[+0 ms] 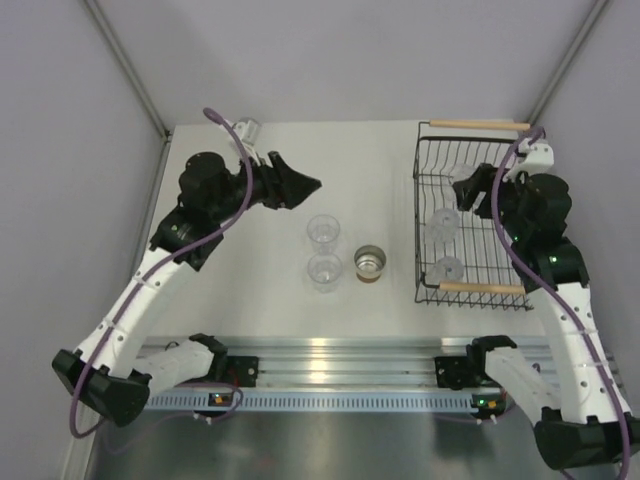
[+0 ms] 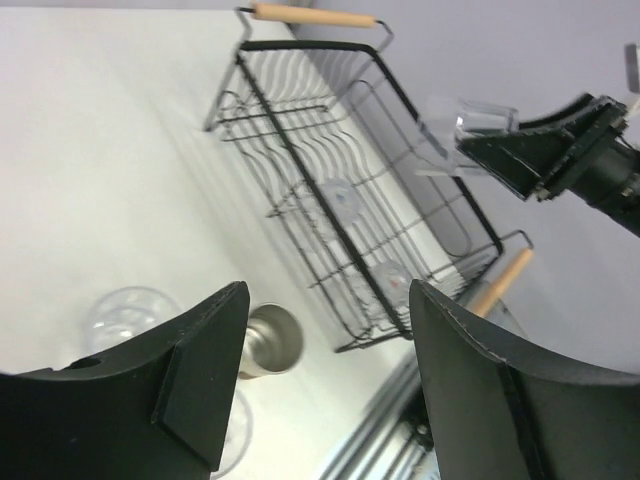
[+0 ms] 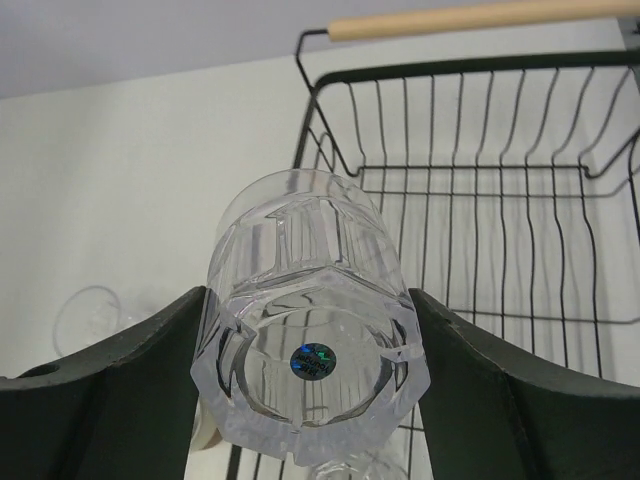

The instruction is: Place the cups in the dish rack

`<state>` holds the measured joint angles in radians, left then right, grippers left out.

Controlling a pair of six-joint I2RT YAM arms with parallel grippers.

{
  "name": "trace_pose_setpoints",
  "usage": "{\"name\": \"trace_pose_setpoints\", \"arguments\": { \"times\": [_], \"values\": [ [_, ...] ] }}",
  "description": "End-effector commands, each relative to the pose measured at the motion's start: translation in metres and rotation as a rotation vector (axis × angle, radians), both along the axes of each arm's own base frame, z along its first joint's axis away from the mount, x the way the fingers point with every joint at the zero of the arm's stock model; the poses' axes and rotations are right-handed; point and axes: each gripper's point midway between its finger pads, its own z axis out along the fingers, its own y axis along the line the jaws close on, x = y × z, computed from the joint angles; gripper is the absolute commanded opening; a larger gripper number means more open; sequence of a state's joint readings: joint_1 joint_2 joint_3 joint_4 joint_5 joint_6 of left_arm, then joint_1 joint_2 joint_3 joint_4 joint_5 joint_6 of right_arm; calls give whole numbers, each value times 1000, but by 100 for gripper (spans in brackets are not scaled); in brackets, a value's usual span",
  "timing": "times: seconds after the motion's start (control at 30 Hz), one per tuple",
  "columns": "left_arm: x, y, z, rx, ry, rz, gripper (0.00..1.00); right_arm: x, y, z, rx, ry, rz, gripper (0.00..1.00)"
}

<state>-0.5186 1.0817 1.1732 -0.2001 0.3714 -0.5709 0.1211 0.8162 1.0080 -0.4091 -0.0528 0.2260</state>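
The black wire dish rack (image 1: 418, 220) stands at the right of the table. My right gripper (image 1: 472, 186) hovers over its far half, shut on a clear cup (image 3: 310, 340) that lies sideways, base toward the camera, above the rack (image 3: 470, 67). Two clear cups (image 1: 445, 222) (image 1: 447, 268) lie inside the rack. On the table left of it stand two more clear cups (image 1: 323, 231) (image 1: 324, 270) and a shorter silver cup (image 1: 370, 263). My left gripper (image 1: 305, 185) is open and empty, raised behind those clear cups; its wrist view shows the silver cup (image 2: 268, 340) beyond its fingers (image 2: 200, 370).
A wooden bar handle (image 1: 478, 125) tops the rack's far end and another (image 1: 482, 288) its near end. The left arm's wrist camera shows against the table's far left edge. The metal rail (image 1: 340, 360) with both arm bases runs along the near edge.
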Motion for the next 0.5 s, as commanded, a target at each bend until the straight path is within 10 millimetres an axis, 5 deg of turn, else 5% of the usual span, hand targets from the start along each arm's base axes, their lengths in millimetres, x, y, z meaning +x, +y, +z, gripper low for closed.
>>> {"name": "trace_pose_setpoints", "arguments": {
  "times": [0.0, 0.2, 0.47],
  "values": [
    [-3, 26, -15, 96, 25, -12, 70, 4, -29, 0, -33, 15, -121, 0],
    [17, 52, -27, 132, 38, 28, 70, 22, -82, -43, 67, 176, -256, 0],
    [35, 70, -40, 180, 32, 86, 71, 25, -107, -123, 69, 396, -357, 0]
  ]
}}
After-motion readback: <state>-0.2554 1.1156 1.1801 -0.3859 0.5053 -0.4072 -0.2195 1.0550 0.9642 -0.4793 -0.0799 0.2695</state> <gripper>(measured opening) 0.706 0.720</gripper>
